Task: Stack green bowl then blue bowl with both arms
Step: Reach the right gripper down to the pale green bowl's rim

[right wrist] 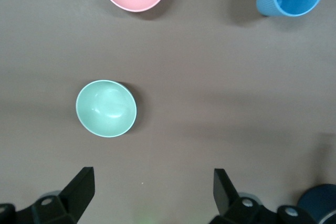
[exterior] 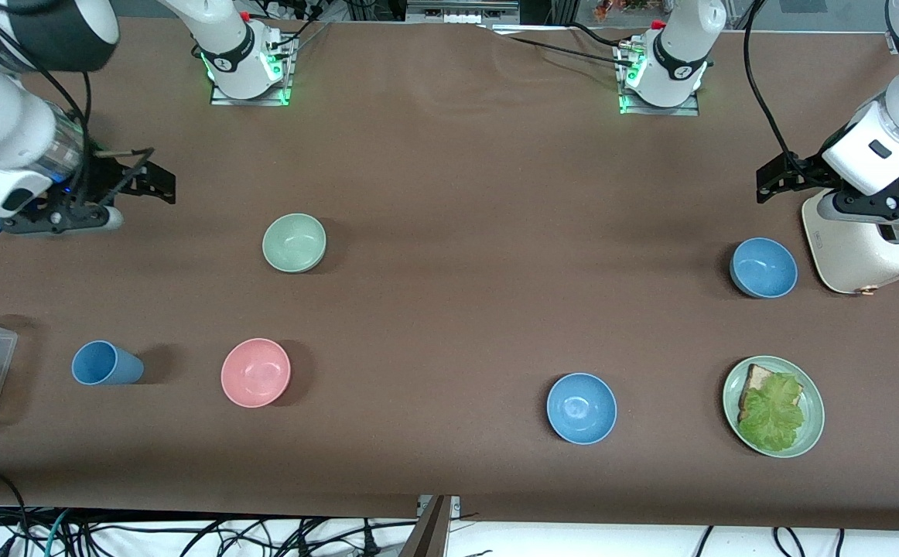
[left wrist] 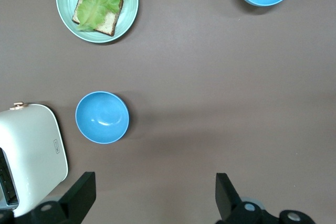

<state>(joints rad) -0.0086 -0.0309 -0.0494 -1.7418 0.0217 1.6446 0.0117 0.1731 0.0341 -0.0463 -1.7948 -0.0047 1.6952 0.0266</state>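
Nothing is stacked yet: green bowl (exterior: 294,242) and blue bowl (exterior: 763,268) sit apart on the counter (exterior: 449,309), with left gripper (exterior: 836,186) and right gripper (exterior: 101,193) fingers released.

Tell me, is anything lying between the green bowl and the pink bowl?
No. Between the green bowl and the pink bowl lies only bare brown table, as the front and right wrist views show.

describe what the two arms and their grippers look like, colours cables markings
Both arms are glossy white with rounded joints and dark bands. The left gripper and right gripper are black, two-fingered, on white wrist housings. Black cables trail along each arm. Green lights glow at both bases.
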